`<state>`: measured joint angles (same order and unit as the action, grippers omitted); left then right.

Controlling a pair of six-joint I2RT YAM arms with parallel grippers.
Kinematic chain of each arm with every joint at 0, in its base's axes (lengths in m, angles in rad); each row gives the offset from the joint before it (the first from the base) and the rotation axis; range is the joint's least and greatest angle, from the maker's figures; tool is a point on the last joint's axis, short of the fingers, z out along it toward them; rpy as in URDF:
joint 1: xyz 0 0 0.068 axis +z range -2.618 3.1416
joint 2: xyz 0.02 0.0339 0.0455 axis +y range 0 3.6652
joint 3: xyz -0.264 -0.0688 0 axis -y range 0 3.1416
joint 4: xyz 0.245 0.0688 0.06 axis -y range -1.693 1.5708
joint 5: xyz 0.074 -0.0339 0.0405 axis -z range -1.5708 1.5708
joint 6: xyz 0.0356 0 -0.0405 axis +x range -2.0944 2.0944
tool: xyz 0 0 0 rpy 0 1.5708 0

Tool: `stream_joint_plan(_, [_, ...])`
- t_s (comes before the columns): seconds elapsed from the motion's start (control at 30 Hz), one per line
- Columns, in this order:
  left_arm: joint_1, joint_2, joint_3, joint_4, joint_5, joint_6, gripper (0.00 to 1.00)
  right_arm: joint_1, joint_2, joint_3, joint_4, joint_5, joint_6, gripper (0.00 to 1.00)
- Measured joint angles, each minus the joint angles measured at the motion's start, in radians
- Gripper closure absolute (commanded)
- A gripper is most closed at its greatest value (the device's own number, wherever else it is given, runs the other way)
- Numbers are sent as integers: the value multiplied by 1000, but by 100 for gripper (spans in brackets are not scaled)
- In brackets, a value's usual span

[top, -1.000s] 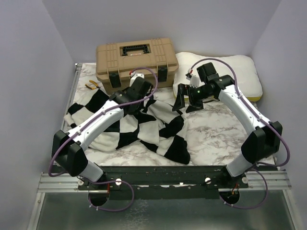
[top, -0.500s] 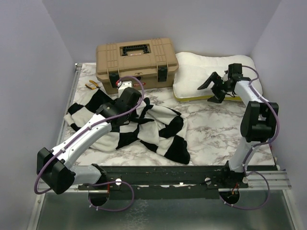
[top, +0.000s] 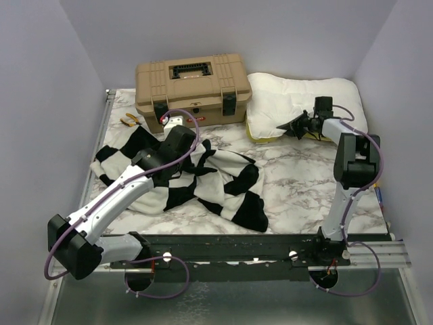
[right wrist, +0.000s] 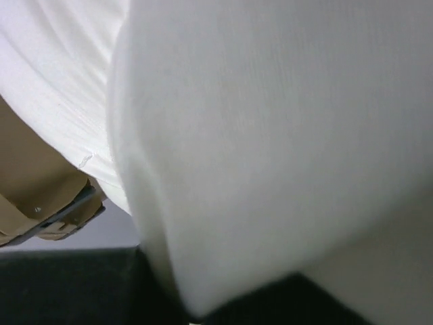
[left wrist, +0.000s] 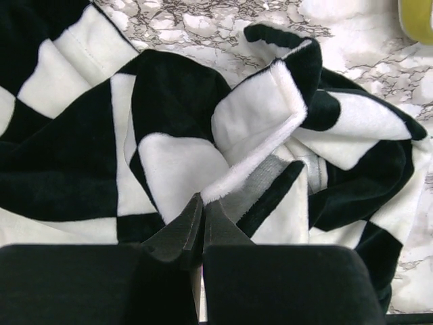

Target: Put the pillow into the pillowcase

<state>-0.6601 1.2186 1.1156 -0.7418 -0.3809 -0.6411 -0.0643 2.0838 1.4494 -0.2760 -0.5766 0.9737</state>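
Bright, even light from above; shadows are soft and faint. The overhead view is sharp. The left wrist view shows the pillowcase crisply. The right wrist view is blurred, the pillow too close to focus.

Pillowcase heaped on worktop, front left. Toolbox behind it at rear edge. Pillow just right of toolbox, in rear right corner.

Marbled tbl; tan toolbox at 11; white pillow at 1, beside it; checkered pillowcase crumpled 8 to ctr; sm. tool at 10.
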Motion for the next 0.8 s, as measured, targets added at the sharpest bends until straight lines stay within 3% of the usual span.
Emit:
stream_joint_plan(0.2, [0, -35, -9, 0, 0, -17, 100, -14, -217, -167, -36, 17, -31, 100])
stream_joint_plan(0.47, [0, -37, -11, 0, 0, -12, 100, -14, -763, -510, -177, 28, -50, 100])
stream_joint_plan(0.7, [0, -12, -5, 0, 0, -1, 100, 17, -838, -706, -277, 0, -52, 100])
stream_joint_plan(0.73, [0, -8, -4, 0, 0, -1, 100, 27, -845, -707, -293, -5, -59, 97])
stream_joint_plan(0.77, [0, -6, -3, 1, 0, -1, 100, 34, -856, -705, -303, -12, -69, 82])
stream_joint_plan(0.8, [0, -5, -2, 1, 0, -1, 100, 40, -870, -698, -315, -19, -83, 57])
